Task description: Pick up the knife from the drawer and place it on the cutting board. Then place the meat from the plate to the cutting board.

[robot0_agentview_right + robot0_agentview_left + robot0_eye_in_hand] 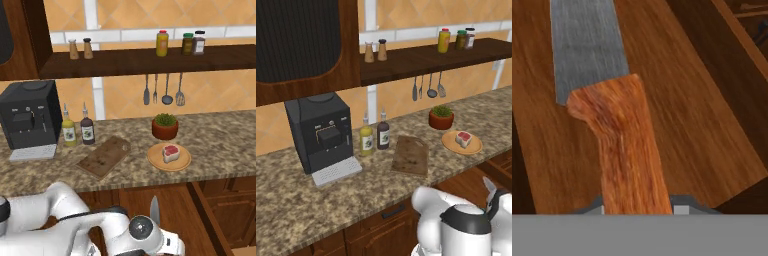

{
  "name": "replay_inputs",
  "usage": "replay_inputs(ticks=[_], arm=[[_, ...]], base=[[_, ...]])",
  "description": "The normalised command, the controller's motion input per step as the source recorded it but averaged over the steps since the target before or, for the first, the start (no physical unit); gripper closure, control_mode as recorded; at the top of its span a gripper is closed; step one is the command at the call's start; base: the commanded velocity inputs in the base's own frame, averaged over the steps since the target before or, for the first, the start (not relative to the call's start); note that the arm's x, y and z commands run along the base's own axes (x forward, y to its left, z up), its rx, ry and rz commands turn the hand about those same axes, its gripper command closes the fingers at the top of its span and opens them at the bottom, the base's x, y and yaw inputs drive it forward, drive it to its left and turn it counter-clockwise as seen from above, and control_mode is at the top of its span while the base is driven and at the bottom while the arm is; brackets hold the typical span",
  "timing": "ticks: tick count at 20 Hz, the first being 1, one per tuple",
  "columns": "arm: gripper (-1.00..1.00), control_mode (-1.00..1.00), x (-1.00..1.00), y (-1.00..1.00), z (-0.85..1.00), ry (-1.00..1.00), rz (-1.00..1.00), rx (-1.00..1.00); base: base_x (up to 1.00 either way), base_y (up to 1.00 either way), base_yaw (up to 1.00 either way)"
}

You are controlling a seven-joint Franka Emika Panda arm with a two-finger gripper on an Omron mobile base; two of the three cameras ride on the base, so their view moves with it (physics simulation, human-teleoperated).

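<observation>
My gripper (638, 207) is shut on the orange-red handle of the knife (619, 145), below the counter's front edge. The grey blade points away from the hand. The blade tip of the knife (154, 209) rises above the wrist, and the knife (489, 185) also sticks up beside the arm. The open drawer (502, 166) lies at the right, under the counter edge. The cutting board (411, 154) lies bare on the counter beside two bottles. On the tan plate (452, 143) rests the meat (463, 138); the right base view shows the cutting board (104, 157) and the meat (170, 152) too.
A black coffee machine (321, 135) stands at the left of the granite counter (331, 200). Two bottles (375, 136) stand behind the board, and a potted plant (441, 117) sits behind the plate. Metal utensils (428, 86) hang under the shelf. Dark wood (687, 115) lies behind the knife.
</observation>
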Motion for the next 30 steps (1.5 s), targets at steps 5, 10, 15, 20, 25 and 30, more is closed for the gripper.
replay_inputs(ticks=[5, 10, 15, 20, 25, 30], arm=[[1.00, -1.00, 0.01, 0.22, 1.00, 0.00, 0.04, 0.03], [1.00, -1.00, 0.66, 0.55, 0.75, 0.04, 0.12, 0.08], [1.00, -1.00, 0.99, 0.41, 0.39, 0.00, 0.18, 0.13], [1.00, -1.00, 1.00, 0.19, 0.19, 0.00, 0.19, 0.16], [1.00, -1.00, 1.00, 0.07, 0.00, 0.00, 0.18, 0.15], [1.00, -1.00, 1.00, 0.41, -0.08, 0.16, 0.08, 0.04]], base=[[0.00, 0.00, 0.00], [0.00, 0.00, 0.00], [0.00, 0.00, 0.00], [0.00, 0.00, 0.00], [0.00, 0.00, 0.00], [0.00, 0.00, 0.00]])
